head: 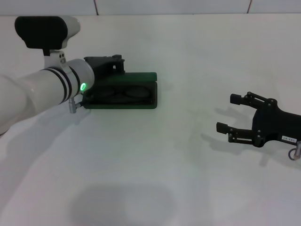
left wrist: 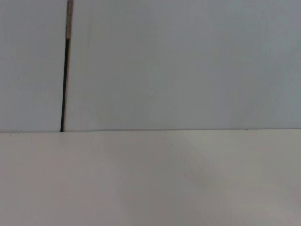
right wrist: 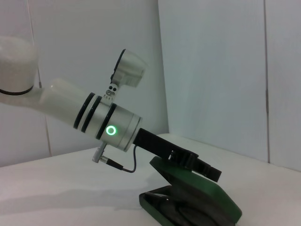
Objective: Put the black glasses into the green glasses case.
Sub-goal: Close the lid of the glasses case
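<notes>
The green glasses case (head: 151,92) lies at the middle left of the table, its lid (head: 138,76) raised at a slant. The black glasses (head: 120,92) lie inside it; the two lenses show. My left gripper (head: 118,65) is at the lid's outer side and looks shut, with nothing seen between its fingers. From the right wrist view it (right wrist: 207,169) lies along the tilted lid of the case (right wrist: 211,200). My right gripper (head: 225,113) is open and empty, low over the table at the right, well away from the case.
The white table (head: 155,179) runs back to a pale wall. The left wrist view holds only the bare table top (left wrist: 150,183) and the wall (left wrist: 188,61) with a dark seam.
</notes>
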### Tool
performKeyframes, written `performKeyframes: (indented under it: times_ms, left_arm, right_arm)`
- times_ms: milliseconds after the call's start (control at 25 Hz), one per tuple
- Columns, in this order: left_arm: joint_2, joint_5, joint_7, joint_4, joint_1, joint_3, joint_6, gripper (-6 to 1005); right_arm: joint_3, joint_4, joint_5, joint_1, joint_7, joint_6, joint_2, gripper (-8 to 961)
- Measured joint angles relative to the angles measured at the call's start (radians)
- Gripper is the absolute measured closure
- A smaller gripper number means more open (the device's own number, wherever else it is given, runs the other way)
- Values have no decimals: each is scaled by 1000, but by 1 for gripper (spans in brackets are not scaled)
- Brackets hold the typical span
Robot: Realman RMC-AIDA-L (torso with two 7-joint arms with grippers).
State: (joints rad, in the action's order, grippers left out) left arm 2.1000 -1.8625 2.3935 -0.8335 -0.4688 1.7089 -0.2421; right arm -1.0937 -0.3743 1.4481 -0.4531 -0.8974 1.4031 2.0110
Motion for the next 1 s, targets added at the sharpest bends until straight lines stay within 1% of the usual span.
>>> performKeyframes:
  times_ms: [200, 600, 1000]
  left_arm:
    - [0, 0, -10, -1, 9, 7, 15, 994]
    - [-2, 26, -17, -1, 26, 83, 87, 994]
    - [0, 26, -18, 3, 45, 94, 101, 993]
  right_arm:
    - [0, 0, 0, -2, 0, -3, 1, 67]
    - [-1, 0, 0, -3, -2, -3, 3, 67]
    - [-2, 0, 0, -3, -5, -3, 3, 67]
